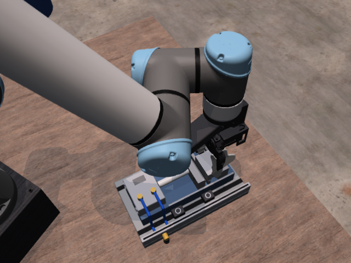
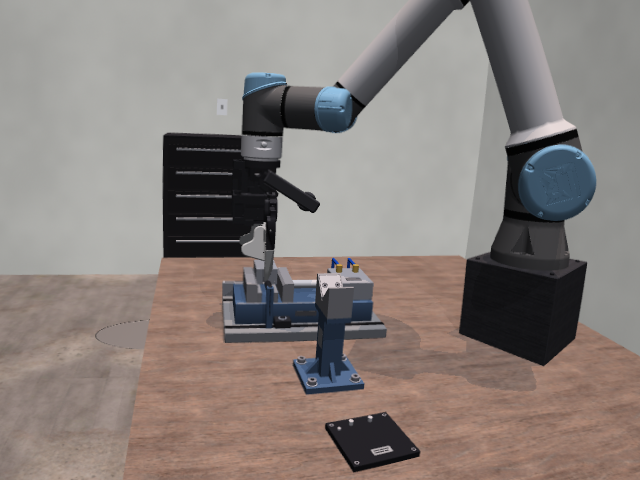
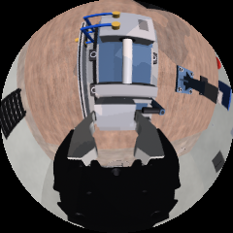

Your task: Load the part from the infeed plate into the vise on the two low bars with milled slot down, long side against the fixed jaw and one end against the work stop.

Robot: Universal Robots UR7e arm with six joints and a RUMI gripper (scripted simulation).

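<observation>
The part, a light grey block (image 1: 204, 163) (image 3: 116, 122), is between the vise's jaws, with its top above them. My gripper (image 3: 115, 111) is shut on its two ends from above. In the exterior view the near finger hides much of the part. A dark gap separates the part from the moving jaw (image 1: 197, 173) (image 2: 285, 284) (image 3: 125, 90) on the rod. The fixed jaw (image 2: 251, 285) is on the part's other side; contact there is hidden. The work stop (image 3: 152, 111) is beside the part's right end in the wrist view; I cannot tell if they touch. The slot and low bars are hidden.
The V-block (image 2: 336, 302) stands on its blue post in front of the vise. The black infeed plate (image 2: 372, 441) lies nearer the exterior camera. The air cylinder block (image 1: 144, 188) (image 2: 356, 286) with blue hoses is at the vise's other end.
</observation>
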